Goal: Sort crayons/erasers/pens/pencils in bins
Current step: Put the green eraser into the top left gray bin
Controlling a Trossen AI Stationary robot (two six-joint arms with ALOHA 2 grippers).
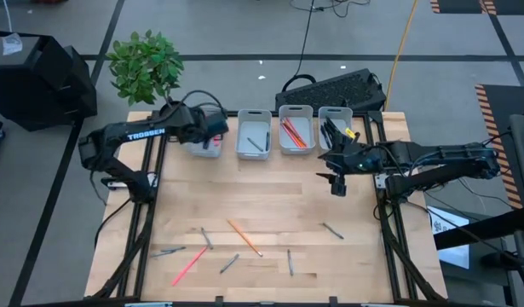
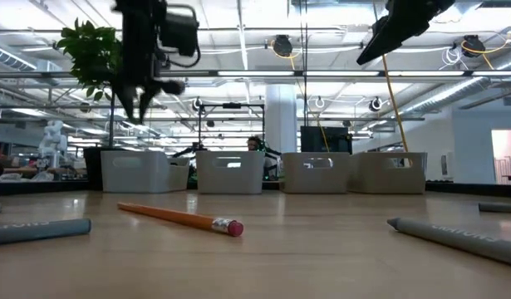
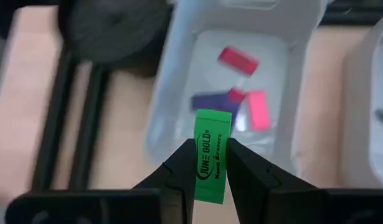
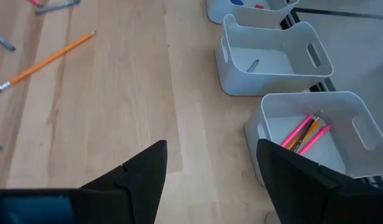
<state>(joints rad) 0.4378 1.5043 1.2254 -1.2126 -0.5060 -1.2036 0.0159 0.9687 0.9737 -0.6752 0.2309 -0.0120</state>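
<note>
My left gripper [image 3: 211,163] hangs above the leftmost of four pale bins [image 3: 179,74] at the table's far edge, shut on a green eraser [image 3: 212,149]. Red, pink and purple erasers [image 3: 238,60] lie on that bin's floor. In the high view the left gripper [image 1: 212,128] is over this bin [image 1: 204,147]. My right gripper [image 4: 210,165] stands open over bare wood near the right-hand bins [image 1: 336,162], holding nothing. Pencils and grey sticks [image 1: 244,237] lie loose on the near half of the table. My left gripper pinches the green eraser's two long sides [image 3: 207,177] between its two fingertips, near the eraser's lower half. The fingers point down from above. The eraser is lifted clear, its free end [image 3: 213,118] reaching out past the fingertips over the bin.
The second bin [image 1: 254,135] holds a grey stick, the third [image 1: 296,130] pink and orange pencils, the fourth [image 1: 334,124] dark pens. A potted plant [image 1: 145,66] stands at the far left corner, a black case [image 1: 334,89] behind the bins. An orange pencil [image 2: 182,218] lies mid-table.
</note>
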